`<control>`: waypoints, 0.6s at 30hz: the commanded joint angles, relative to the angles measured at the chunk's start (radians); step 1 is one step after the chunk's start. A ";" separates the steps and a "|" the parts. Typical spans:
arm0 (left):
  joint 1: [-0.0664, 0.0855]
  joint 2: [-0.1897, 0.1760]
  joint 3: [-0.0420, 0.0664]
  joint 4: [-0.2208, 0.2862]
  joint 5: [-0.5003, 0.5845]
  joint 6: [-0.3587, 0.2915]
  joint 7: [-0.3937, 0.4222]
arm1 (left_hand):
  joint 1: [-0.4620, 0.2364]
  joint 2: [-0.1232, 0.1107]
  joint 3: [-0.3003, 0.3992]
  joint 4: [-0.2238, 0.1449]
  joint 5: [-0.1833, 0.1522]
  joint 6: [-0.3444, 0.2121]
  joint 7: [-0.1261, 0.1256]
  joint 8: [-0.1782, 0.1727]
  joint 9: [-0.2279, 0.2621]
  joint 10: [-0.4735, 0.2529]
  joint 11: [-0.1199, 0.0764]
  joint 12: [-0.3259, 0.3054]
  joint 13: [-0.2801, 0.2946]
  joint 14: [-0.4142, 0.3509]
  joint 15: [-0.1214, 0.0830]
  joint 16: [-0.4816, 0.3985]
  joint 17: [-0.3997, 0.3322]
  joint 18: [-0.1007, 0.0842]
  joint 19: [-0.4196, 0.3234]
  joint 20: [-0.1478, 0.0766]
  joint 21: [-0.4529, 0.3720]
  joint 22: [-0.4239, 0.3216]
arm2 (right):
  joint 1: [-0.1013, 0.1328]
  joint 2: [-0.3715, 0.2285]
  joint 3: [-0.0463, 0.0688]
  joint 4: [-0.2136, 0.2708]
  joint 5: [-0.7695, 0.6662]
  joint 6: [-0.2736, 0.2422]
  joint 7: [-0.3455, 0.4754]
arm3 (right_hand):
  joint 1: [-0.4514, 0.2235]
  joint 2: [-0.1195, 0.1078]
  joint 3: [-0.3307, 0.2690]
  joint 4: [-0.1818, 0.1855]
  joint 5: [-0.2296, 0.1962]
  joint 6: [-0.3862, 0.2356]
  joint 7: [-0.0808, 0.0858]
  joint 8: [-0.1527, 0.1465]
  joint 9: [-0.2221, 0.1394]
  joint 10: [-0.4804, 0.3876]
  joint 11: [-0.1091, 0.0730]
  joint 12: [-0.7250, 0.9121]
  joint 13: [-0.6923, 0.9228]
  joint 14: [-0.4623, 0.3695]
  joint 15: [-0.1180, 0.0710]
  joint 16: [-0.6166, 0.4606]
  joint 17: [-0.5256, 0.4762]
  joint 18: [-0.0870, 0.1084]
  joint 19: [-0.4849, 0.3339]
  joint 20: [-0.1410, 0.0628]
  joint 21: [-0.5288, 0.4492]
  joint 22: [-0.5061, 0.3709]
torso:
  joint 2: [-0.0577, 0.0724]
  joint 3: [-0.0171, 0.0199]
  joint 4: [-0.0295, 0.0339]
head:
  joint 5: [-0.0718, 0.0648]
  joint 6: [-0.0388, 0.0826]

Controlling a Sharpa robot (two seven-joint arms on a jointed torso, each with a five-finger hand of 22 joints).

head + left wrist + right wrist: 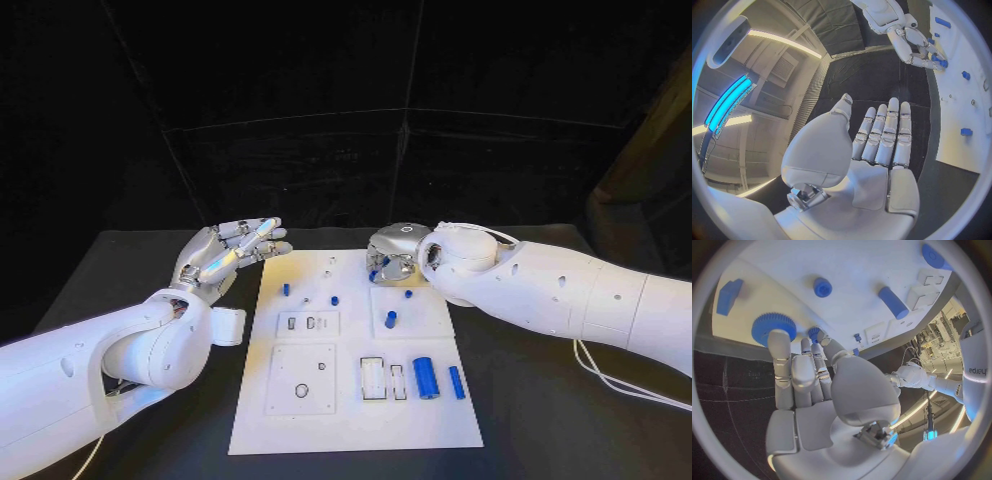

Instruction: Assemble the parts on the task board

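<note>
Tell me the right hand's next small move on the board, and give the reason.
Probably curl the fingers around the blue gear and lift it. The right hand is at the far end of the white board, with its fingertips against the gear's rim but apparently not yet closed around it. The left hand hovers open and empty beside the board, so it is not helping here.

Right robot hand [392, 258] blocks the task board [353, 425]'s far edge.
</note>
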 commanded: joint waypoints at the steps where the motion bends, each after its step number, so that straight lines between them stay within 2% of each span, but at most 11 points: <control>1: 0.001 0.000 0.001 -0.001 -0.008 0.023 -0.001 | 0.000 0.012 0.000 -0.009 -0.003 0.004 0.018 -0.007 -0.001 0.000 0.005 -0.006 -0.002 0.001 0.003 -0.005 -0.001 0.014 0.005 -0.001 -0.006 -0.001 | 0.003 0.003 0.001 -0.003 -0.008 0.040 -0.005 | -0.004 0.000 0.014 0.000 -0.007 0.004 0.000 -0.003 0.000 0.008 0.001 -0.004 0.000 0.029 0.003 0.009 0.004 -0.020 0.005 0.002 0.010 0.009 | 0.001 0.0002 0.0011 | 0.000 -0.002; 5: 0.001 0.000 0.001 -0.002 -0.008 0.024 -0.002 | -0.001 0.014 -0.001 -0.011 -0.003 0.002 0.020 -0.010 -0.001 -0.003 0.006 -0.010 -0.002 0.001 0.004 -0.008 -0.002 0.013 0.006 0.000 -0.009 -0.003 | 0.003 0.006 0.001 -0.009 -0.007 0.047 -0.003 | -0.008 -0.006 0.038 0.001 -0.008 0.005 0.000 -0.004 -0.001 0.009 0.001 -0.004 0.000 0.025 0.004 0.018 0.007 -0.020 -0.002 0.004 0.024 0.020 | 0.002 0.0008 0.0000 | 0.003 -0.002; 11: 0.001 -0.001 0.001 -0.002 -0.008 0.021 -0.003 | -0.001 0.015 -0.002 -0.012 -0.003 0.000 0.021 -0.013 -0.001 -0.006 0.007 -0.013 -0.002 0.001 0.004 -0.010 -0.002 0.014 0.007 0.000 -0.011 -0.005 | 0.002 0.010 0.001 -0.015 0.004 0.035 0.008 | -0.011 -0.007 0.081 0.002 -0.012 0.013 0.001 -0.002 0.000 0.018 0.001 -0.003 0.001 0.022 0.004 0.031 0.014 -0.020 -0.011 0.005 0.042 0.035 | 0.002 0.0008 0.0022 | 0.001 -0.003; 14: 0.001 -0.001 0.001 -0.002 -0.008 0.021 -0.003 | -0.001 0.015 -0.002 -0.013 -0.003 0.000 0.021 -0.013 -0.001 -0.006 0.007 -0.013 -0.002 0.001 0.004 -0.010 -0.002 0.014 0.007 0.000 -0.011 -0.005 | 0.002 0.011 0.001 -0.016 0.014 0.013 0.015 | -0.015 -0.009 0.112 0.004 -0.014 0.023 -0.001 -0.001 0.001 0.028 -0.001 -0.003 0.001 0.021 0.002 0.041 0.020 -0.022 -0.012 0.004 0.059 0.053 | 0.003 0.0007 0.0024 | 0.001 -0.002; 18: 0.001 -0.002 0.001 -0.001 -0.008 0.021 -0.003 | -0.001 0.015 -0.002 -0.013 -0.003 0.000 0.021 -0.013 -0.001 -0.006 0.007 -0.013 -0.002 0.001 0.004 -0.010 -0.002 0.014 0.007 0.000 -0.011 -0.005 | 0.002 0.009 0.001 -0.011 0.035 -0.042 0.022 | -0.025 -0.009 0.133 0.011 -0.013 0.034 -0.001 0.002 0.002 0.038 -0.003 -0.002 0.002 0.020 0.001 0.047 0.023 -0.023 -0.013 0.003 0.070 0.064 | 0.003 0.0000 0.0040 | 0.001 0.000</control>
